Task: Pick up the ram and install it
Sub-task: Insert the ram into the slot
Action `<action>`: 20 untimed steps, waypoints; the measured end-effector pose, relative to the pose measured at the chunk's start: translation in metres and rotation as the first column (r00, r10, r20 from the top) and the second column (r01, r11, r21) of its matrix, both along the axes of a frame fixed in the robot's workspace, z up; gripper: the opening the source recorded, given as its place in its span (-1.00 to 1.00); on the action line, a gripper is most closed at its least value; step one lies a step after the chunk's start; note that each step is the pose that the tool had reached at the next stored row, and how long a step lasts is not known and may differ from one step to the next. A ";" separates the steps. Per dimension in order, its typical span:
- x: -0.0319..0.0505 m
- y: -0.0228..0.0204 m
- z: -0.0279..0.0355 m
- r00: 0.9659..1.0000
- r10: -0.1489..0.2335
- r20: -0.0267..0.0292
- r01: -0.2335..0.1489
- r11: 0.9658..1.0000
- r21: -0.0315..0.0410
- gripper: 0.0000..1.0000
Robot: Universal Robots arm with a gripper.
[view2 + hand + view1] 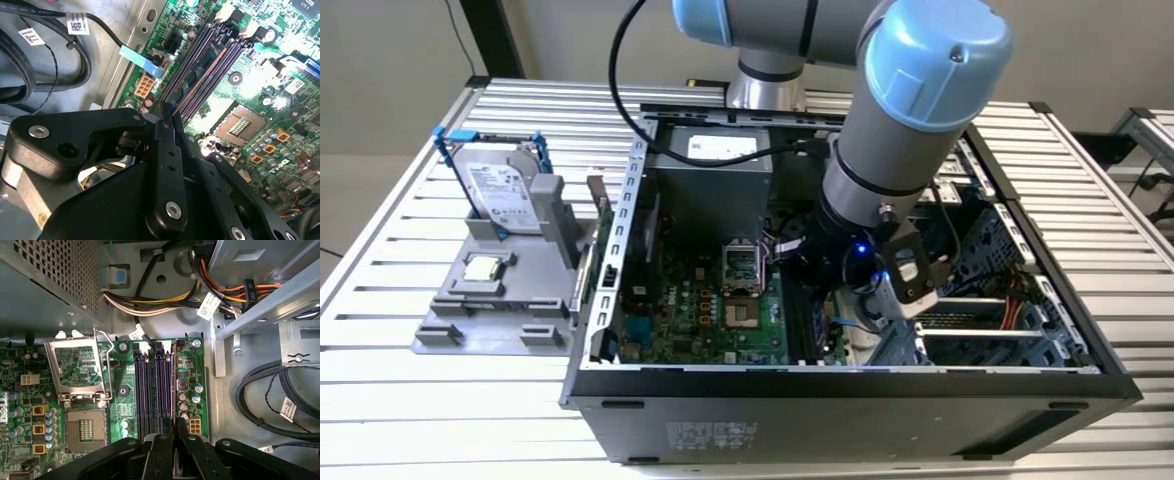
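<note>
Robot arm reaching down into an open computer case, holding the ram over the memory slots.

The arm bends steeply into the case (607, 300); its gripper (175, 432) is clamped on the ram (197, 82), seen edge-on at the outermost memory slot (174, 385) on the motherboard (192, 367). The black fingers (167, 150) hide the stick's lower end; whether it is seated is unclear.

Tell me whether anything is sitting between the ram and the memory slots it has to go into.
Nothing visible blocks it. The ram is held edge-on in the gripper, lined up along the memory slots on the motherboard. The slots look empty, and the cables lie off to the side.
</note>
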State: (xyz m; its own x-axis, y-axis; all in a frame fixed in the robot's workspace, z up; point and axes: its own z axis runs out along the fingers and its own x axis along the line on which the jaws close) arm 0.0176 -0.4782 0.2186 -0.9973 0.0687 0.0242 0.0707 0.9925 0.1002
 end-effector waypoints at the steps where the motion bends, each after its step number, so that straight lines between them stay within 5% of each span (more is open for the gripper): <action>1: 0.0000 0.0000 0.0000 1.000 0.009 0.000 -0.009 1.000 0.000 -1.00; 4: 0.0000 0.0000 0.0000 1.000 0.023 0.000 -0.023 1.000 0.000 -1.00; 12: 0.0000 -0.0008 -0.0001 1.000 0.026 0.015 -0.026 1.000 0.001 -1.00; 20: -0.0014 -0.0051 -0.0001 1.000 0.026 0.016 -0.026 1.000 0.001 -1.00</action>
